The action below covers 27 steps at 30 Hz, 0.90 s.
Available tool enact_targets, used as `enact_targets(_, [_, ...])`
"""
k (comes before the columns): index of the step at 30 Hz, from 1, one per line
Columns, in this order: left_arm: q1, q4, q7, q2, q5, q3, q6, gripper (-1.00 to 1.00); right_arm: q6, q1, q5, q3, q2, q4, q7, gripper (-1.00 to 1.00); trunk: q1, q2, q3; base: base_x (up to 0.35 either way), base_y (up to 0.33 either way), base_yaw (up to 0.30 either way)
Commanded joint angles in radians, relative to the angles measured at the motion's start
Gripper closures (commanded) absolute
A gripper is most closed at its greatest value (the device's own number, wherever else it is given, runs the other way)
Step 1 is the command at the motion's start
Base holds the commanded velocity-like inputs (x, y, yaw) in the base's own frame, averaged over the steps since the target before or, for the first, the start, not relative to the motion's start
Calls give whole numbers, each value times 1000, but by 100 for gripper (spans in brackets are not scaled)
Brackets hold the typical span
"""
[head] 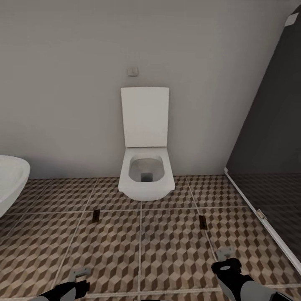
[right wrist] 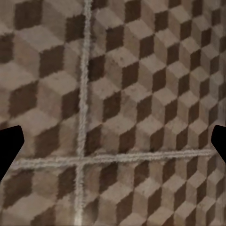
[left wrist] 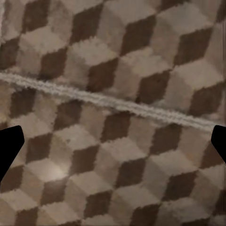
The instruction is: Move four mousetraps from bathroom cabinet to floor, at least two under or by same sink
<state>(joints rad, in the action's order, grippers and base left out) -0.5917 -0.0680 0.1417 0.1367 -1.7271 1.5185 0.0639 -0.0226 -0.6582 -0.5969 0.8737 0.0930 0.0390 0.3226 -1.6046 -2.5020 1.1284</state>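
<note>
Head view: 2 mousetraps lie flat on the bathroom floor (head: 167, 251), 1 to the left of the toilet (head: 146, 167) at (head: 96, 215) and 1 to its right at (head: 202, 222), both a little nearer than the bowl and well apart from each other. The left one is the nearer to the sink (head: 10, 184), whose rim juts in at the far left, though it looks beside it and not under it. The cabinet is not before the robot here. The left gripper (head: 79, 274) and right gripper (head: 225, 253) hang low over the near tiles, each well short of a trap; from this angle I cannot tell how wide either stands.

Left wrist view: dark fingertips (left wrist: 9, 146) sit at opposite edges with bare patterned tile and 1 grout line between them, so the fingers are spread wide, holding and touching nothing.

Right wrist view: the same, fingertips (right wrist: 9, 146) far apart over a grout crossing, nothing in them.

Judging by their look, the traps are light, stiff, thin plates with springy wire. They would likely slide on tile, so pinching across the 2 long edges of the plate seems best, clear of the wire.
</note>
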Motion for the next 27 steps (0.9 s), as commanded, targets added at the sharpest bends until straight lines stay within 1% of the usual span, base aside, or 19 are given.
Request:
enact_targets(1, [-1,-5,8,1,-5,7,2,-100,-2,1,-9,8,1,2,4,-100,1,0,-3,0,0,0])
enact_targets(7, [2,-6,7,0,-5,7,2,-100,0,25,-8,9,0,4,4,-100,3,1,-26,0,0,0])
enact_targets(10, [9,-7,7,0,-4,8,2,-100,20,47,-4,10,-1,5,4,-100,5,3,-38,0,0,0])
enact_targets(16, [15,-8,7,-4,-3,8,2,-100,66,67,1,10,-1,4,4,-100,28,45,-57,0,0,0])
enact_targets(21, [20,-9,7,-8,-3,8,2,-100,90,88,3,10,-1,4,4,-100,47,80,-72,0,0,0])
enact_targets(27, [29,-8,7,-10,-4,8,-5,-100,134,128,3,9,-1,6,3,-100,70,122,-91,0,0,0])
